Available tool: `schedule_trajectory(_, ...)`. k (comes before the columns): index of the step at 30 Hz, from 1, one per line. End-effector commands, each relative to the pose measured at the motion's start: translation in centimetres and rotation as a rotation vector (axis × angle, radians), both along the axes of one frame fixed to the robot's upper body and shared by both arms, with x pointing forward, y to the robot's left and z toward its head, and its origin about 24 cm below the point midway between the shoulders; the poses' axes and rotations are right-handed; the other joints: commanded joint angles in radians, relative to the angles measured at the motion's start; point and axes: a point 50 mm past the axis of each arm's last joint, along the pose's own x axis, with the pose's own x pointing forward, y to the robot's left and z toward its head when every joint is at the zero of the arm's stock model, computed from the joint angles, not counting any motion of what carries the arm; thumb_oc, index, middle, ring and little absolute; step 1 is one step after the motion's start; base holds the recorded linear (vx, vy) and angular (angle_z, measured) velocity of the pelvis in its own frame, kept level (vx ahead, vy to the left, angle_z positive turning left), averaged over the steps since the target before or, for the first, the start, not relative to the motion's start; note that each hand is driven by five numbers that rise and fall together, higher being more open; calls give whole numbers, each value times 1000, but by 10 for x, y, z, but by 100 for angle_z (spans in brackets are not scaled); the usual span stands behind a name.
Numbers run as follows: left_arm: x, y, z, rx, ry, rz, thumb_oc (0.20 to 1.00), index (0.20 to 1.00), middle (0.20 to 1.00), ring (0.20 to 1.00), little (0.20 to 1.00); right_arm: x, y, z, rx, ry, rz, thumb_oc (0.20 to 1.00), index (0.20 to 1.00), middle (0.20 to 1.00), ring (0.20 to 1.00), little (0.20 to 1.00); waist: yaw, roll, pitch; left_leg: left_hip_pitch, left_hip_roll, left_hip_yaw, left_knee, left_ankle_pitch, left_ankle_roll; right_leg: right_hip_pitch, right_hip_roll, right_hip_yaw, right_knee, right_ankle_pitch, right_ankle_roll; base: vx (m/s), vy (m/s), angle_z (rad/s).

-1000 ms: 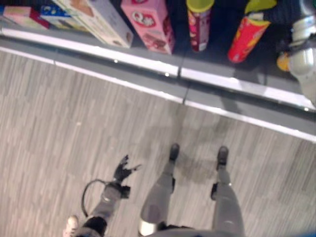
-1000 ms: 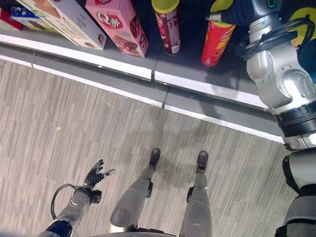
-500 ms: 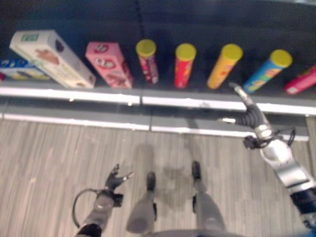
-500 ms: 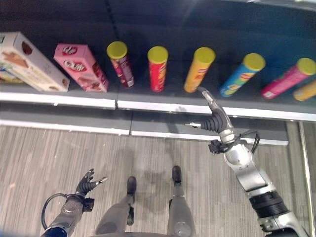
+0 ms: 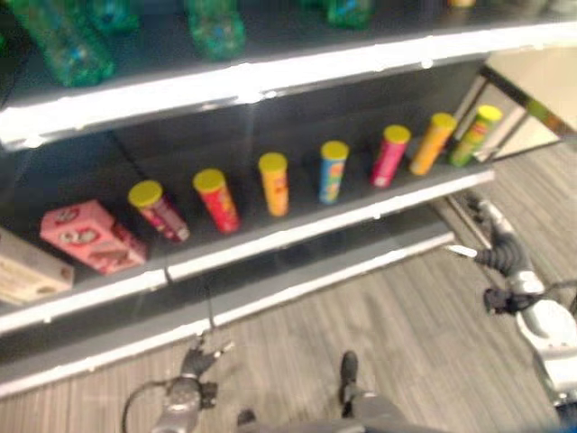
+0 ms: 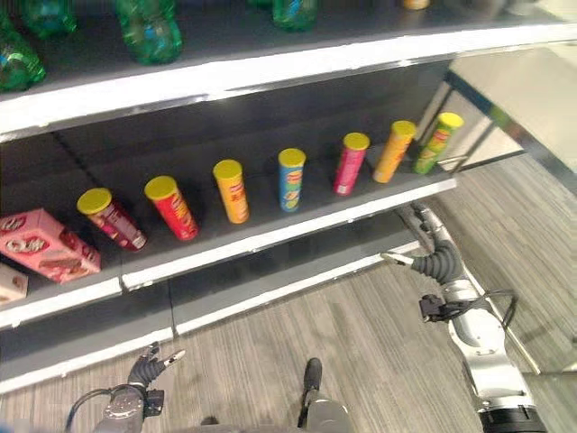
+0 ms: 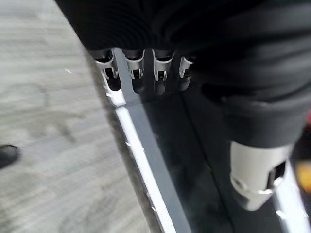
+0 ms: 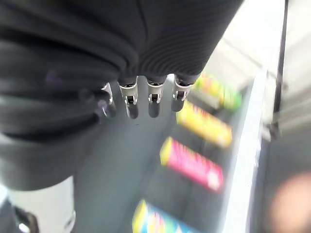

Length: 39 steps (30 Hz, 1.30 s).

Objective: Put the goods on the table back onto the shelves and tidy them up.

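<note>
A dark shelf [image 6: 270,236] runs across the far side of the scene, and on it stands a row of tall cans with yellow lids, each upright. From left to right these are a maroon can [image 6: 110,219], a red can [image 6: 171,207], an orange can [image 6: 231,190], a blue can [image 6: 290,179], a pink can [image 6: 350,163], a second orange can [image 6: 395,152] and a green can [image 6: 435,142] at the right end. Left of the cans a pink box [image 6: 47,244] lies on the same shelf, and a pale box [image 5: 27,271] sits at the far left edge beside it. On the shelf above, green bottles [image 6: 149,34] stand in a row. The right hand [image 6: 435,257] is raised near the right end of the lower shelf, just in front of its white edge strip, its fingers [image 8: 151,97] straight and relaxed, grasping nothing; past them the pink, orange and green cans show. The left hand [image 6: 148,365] hangs low at the near left over the grey striped floor [image 6: 361,343], close to the base of the shelving, its fingers [image 7: 133,68] loosely extended and empty. Both hands are well apart from the goods on the shelf.
</note>
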Motion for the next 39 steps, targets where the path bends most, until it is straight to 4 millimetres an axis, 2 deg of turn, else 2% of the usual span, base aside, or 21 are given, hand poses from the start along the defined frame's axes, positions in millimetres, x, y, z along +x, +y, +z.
schedule_trajectory(1,6,21,10,61,-26,-25,1000,1000,1000,1000,1000,-6,0,34,-16,-203,-13,1000,1000,1000,1000,1000,-10,-54,7,-63,67,-32,95,124,-45,120,-46,47,44,-158,90,69,-300,-61)
schedule_trajectory(3,4,17,10,40,-33,-29,1000,1000,1000,1000,1000,-11,-11,39,-16,-231,-72,1000,1000,1000,1000,1000,-22,-62,19,-61,82,-60,236,141,-10,140,7,122,55,-180,51,52,-293,-101)
schedule_trajectory(4,4,17,10,40,-33,-30,1000,1000,1000,1000,1000,-11,-11,39,-16,-231,-72,1000,1000,1000,1000,1000,-21,-63,17,-65,81,-59,235,143,-9,136,7,122,55,-178,50,61,-312,-143)
schedule_trajectory(5,2,13,8,28,-31,-23,1000,1000,1000,1000,1000,-11,-17,43,-43,-238,-107,1000,1000,1000,1000,1000,-7,-74,29,-109,18,-149,305,88,37,146,18,176,62,-188,33,72,-172,-165)
schedule_trajectory(6,1,10,7,18,-27,-25,1000,1000,1000,1000,1000,-10,-19,46,-46,-251,-118,1000,1000,1000,1000,1000,7,-79,33,-144,-40,-208,321,39,56,154,22,206,63,-193,29,137,-206,-198)
schedule_trajectory(9,-3,3,2,7,-4,-41,1000,1000,1000,1000,1000,-8,-29,53,-67,-285,-179,1000,1000,1000,1000,1000,36,-78,44,-197,-136,-309,263,-49,78,178,34,277,69,-207,27,168,-73,-106)
schedule_trajectory(10,-2,3,2,7,-5,-41,1000,1000,1000,1000,1000,-8,-30,53,-67,-285,-179,1000,1000,1000,1000,1000,36,-79,43,-198,-138,-308,260,-44,79,175,32,277,69,-205,27,185,-3,-118)
schedule_trajectory(11,-2,-2,1,2,2,-62,1000,1000,1000,1000,1000,-4,-33,62,-90,-315,-192,1000,1000,1000,1000,1000,58,-63,52,-232,-203,-377,183,-21,77,193,50,305,68,-214,28,171,-9,-121)
schedule_trajectory(13,-2,-5,-1,-3,9,-78,1000,1000,1000,1000,1000,2,-31,69,-92,-343,-189,1000,1000,1000,1000,1000,79,-44,60,-286,-264,-434,107,42,77,204,83,344,71,-215,23,168,-27,-95)
schedule_trajectory(16,-1,-6,-3,7,28,-97,1000,1000,1000,1000,1000,8,-35,74,-107,-358,-214,1000,1000,1000,1000,1000,107,-21,74,-382,-317,-417,18,104,63,256,133,404,68,-244,10,246,-47,-106)
schedule_trajectory(19,-8,-4,-6,7,53,-81,1000,1000,1000,1000,1000,11,-33,73,-114,-356,-224,1000,1000,1000,1000,1000,144,-10,79,-419,-333,-394,-22,143,54,318,158,472,76,-279,9,356,12,-130)
schedule_trajectory(23,-19,-2,-10,1,89,-52,1000,1000,1000,1000,1000,12,-27,73,-130,-349,-199,1000,1000,1000,1000,1000,153,0,51,-357,-324,-435,-40,206,80,354,152,516,109,-329,6,365,86,-58)
schedule_trajectory(26,-21,0,-11,7,99,-42,1000,1000,1000,1000,1000,12,-27,71,-138,-337,-204,1000,1000,1000,1000,1000,152,-20,28,-342,-324,-410,-39,199,87,363,114,507,136,-352,22,280,70,-24)
schedule_trajectory(27,-19,1,-11,7,93,-29,1000,1000,1000,1000,1000,15,-26,70,-127,-338,-207,1000,1000,1000,1000,1000,151,-42,8,-313,-337,-384,-38,165,102,347,66,485,220,-336,57,471,91,-23)
schedule_trajectory(29,-14,2,-8,7,72,-19,1000,1000,1000,1000,1000,18,-25,71,-140,-338,-210,1000,1000,1000,1000,1000,150,-49,4,-276,-333,-361,-40,137,117,283,44,465,358,-239,111,298,33,-46)
schedule_trajectory(30,-14,2,-8,7,72,-19,1000,1000,1000,1000,1000,18,-25,71,-140,-338,-210,1000,1000,1000,1000,1000,150,-48,3,-277,-332,-361,-40,137,116,281,45,466,358,-238,111,169,6,-50)
schedule_trajectory(32,-6,4,-4,13,47,-23,1000,1000,1000,1000,1000,24,-20,78,-136,-364,-197,1000,1000,1000,1000,1000,138,-40,30,-199,-310,-343,-44,93,146,171,17,391,609,-108,158,228,27,-24)
schedule_trajectory(34,-4,6,-2,19,42,-26,1000,1000,1000,1000,1000,26,-20,78,-132,-364,-194,1000,1000,1000,1000,1000,135,-35,39,-176,-301,-343,-46,79,155,145,1,353,669,-99,152,203,58,-18)
schedule_trajectory(35,-2,10,1,32,29,-23,1000,1000,1000,1000,1000,28,-19,76,-123,-364,-198,1000,1000,1000,1000,1000,141,-18,51,-148,-277,-338,-45,60,164,86,-53,274,727,-115,130,275,59,-8)
schedule_trajectory(37,3,15,5,37,3,-11,1000,1000,1000,1000,1000,31,-20,83,-140,-378,-193,1000,1000,1000,1000,1000,138,-15,63,-111,-265,-351,-45,22,153,47,-115,178,600,-200,98,295,-29,1)
schedule_trajectory(39,2,14,4,34,5,-17,1000,1000,1000,1000,1000,30,-23,85,-152,-376,-201,1000,1000,1000,1000,1000,135,-16,63,-97,-266,-359,-45,7,149,38,-118,148,510,-221,93,194,-55,18)
